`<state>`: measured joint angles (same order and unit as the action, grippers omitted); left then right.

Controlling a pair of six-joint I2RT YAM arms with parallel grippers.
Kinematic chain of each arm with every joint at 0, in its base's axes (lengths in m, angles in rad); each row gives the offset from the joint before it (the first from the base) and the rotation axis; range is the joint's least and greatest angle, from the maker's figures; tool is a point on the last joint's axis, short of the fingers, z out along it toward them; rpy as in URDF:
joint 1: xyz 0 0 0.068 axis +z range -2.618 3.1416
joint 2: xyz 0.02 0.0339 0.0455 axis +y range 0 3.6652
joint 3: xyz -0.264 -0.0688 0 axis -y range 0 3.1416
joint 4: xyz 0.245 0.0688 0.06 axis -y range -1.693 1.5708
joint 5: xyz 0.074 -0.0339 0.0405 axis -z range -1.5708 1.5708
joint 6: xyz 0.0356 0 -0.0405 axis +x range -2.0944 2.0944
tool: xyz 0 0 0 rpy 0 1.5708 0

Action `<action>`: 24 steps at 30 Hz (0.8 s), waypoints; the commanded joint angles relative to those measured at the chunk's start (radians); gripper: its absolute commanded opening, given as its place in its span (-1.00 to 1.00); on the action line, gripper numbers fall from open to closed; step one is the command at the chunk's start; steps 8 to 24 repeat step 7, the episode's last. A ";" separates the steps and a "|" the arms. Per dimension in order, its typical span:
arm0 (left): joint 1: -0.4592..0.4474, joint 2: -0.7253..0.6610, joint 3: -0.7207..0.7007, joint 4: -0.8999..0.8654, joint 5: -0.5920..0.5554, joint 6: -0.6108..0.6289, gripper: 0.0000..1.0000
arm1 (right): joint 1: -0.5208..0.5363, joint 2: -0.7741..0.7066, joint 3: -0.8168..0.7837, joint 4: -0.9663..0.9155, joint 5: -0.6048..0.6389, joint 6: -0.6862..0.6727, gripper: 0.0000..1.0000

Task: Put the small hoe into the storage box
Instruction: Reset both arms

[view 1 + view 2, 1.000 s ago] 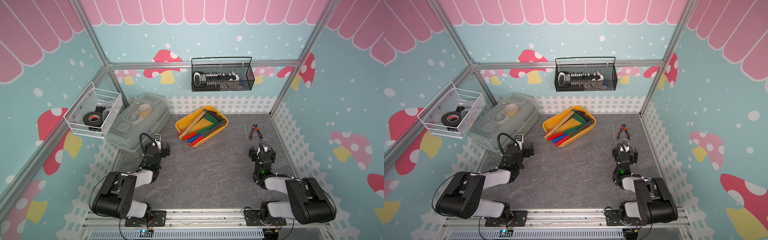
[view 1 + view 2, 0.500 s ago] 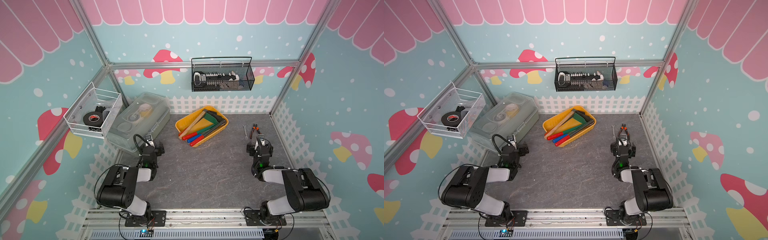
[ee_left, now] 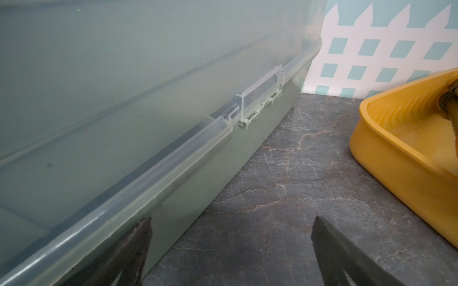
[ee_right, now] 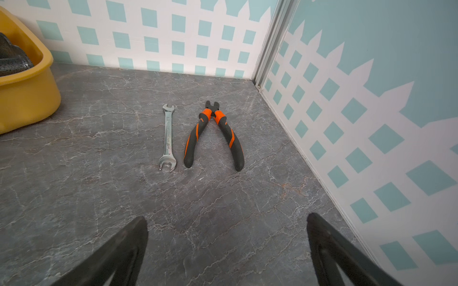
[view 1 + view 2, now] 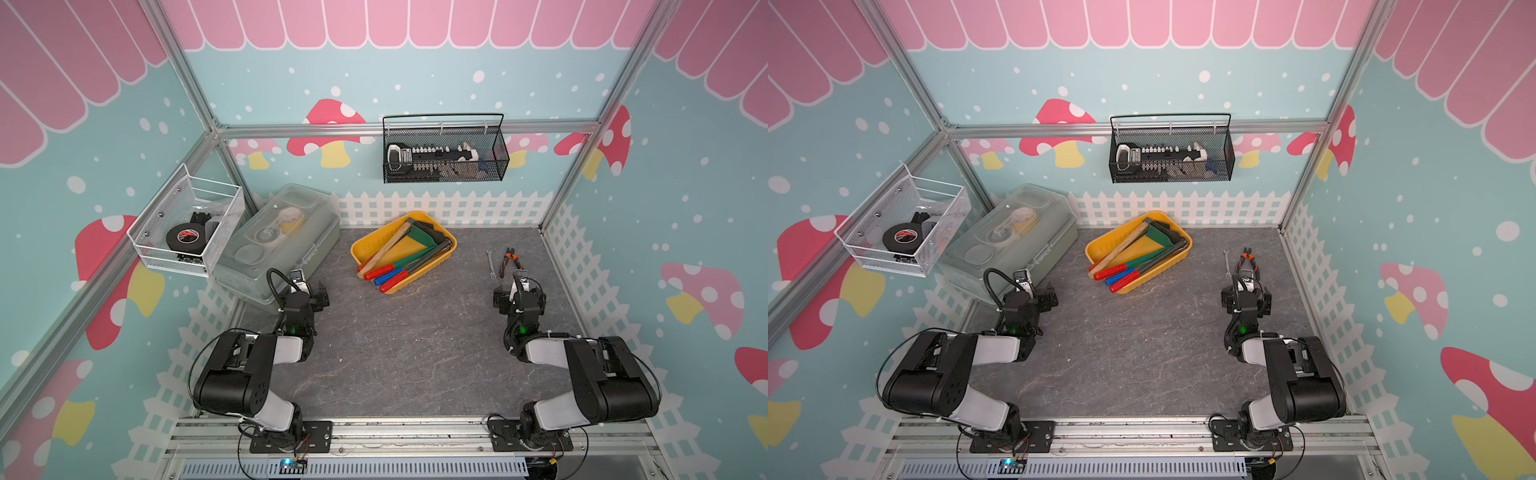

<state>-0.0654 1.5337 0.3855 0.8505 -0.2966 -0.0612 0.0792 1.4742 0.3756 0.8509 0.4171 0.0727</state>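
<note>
Storage box (image 5: 371,244) on grey marbled tabletop (image 5: 395,353); mushroom-print walls (image 5: 374,83) around.

Ahead of the right gripper (image 4: 226,219), orange-and-black pliers (image 4: 229,135) and a silver wrench (image 4: 168,135) are recorded; tabletop (image 4: 99,185) grey, marble-veined; storage box (image 4: 24,99) yellow.

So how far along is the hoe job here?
Looks done: the small hoe lies inside the storage box, beside other long-handled tools. Nothing in hand: left hand and right hand are open and empty. Nothing visibly left.
</note>
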 commanded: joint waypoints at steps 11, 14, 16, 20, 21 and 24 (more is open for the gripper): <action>0.006 -0.001 0.001 0.039 -0.017 -0.014 0.98 | -0.029 0.004 0.017 -0.030 -0.055 0.004 0.97; 0.006 -0.001 0.001 0.039 -0.017 -0.014 0.98 | -0.029 0.004 0.017 -0.030 -0.055 0.004 0.97; 0.006 -0.001 0.001 0.039 -0.017 -0.014 0.98 | -0.029 0.004 0.017 -0.030 -0.055 0.004 0.97; 0.006 -0.001 0.001 0.039 -0.017 -0.014 0.98 | -0.029 0.004 0.017 -0.030 -0.055 0.004 0.97; 0.006 -0.001 0.001 0.039 -0.017 -0.014 0.98 | -0.029 0.004 0.017 -0.030 -0.055 0.004 0.97; 0.006 -0.001 0.001 0.039 -0.017 -0.014 0.98 | -0.029 0.004 0.017 -0.030 -0.055 0.004 0.97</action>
